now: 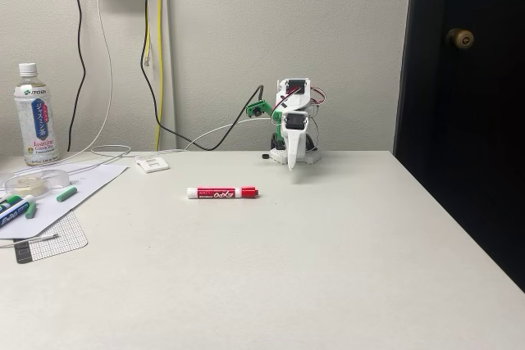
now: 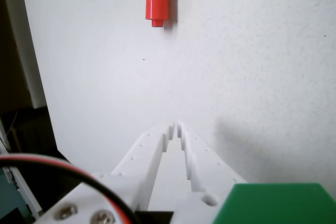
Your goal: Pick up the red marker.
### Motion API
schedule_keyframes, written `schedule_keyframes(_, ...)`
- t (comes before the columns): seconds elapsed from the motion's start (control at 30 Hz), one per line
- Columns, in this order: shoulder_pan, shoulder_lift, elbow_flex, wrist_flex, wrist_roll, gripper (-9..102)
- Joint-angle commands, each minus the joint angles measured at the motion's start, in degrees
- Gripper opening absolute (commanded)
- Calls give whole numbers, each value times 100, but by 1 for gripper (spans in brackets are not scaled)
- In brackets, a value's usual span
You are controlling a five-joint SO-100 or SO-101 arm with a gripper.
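The red marker (image 1: pixel 222 193) lies flat on the white table (image 1: pixel 312 260), cap end pointing right in the fixed view. My white arm is folded at the table's back, its gripper (image 1: pixel 292 163) pointing down behind and to the right of the marker, apart from it. In the wrist view the marker's red cap (image 2: pixel 157 2) shows at the top edge, well ahead of the gripper (image 2: pixel 175 126). The two white fingers (image 2: pixel 149 150) meet at the tips with nothing between them.
At the left of the fixed view are a drink bottle (image 1: pixel 37 116), a clear lid (image 1: pixel 34 179), green and blue markers (image 1: pixel 16 206) on a paper sheet, and a small white box (image 1: pixel 152 164). Cables hang down the back wall. A dark door (image 1: pixel 463 79) stands at right.
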Motion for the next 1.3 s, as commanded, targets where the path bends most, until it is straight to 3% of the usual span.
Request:
schedule_keyframes(0.0,-35,35,-79,-26,-26,0)
schedule_keyframes(1.27,264,35,-712,272,-167,0)
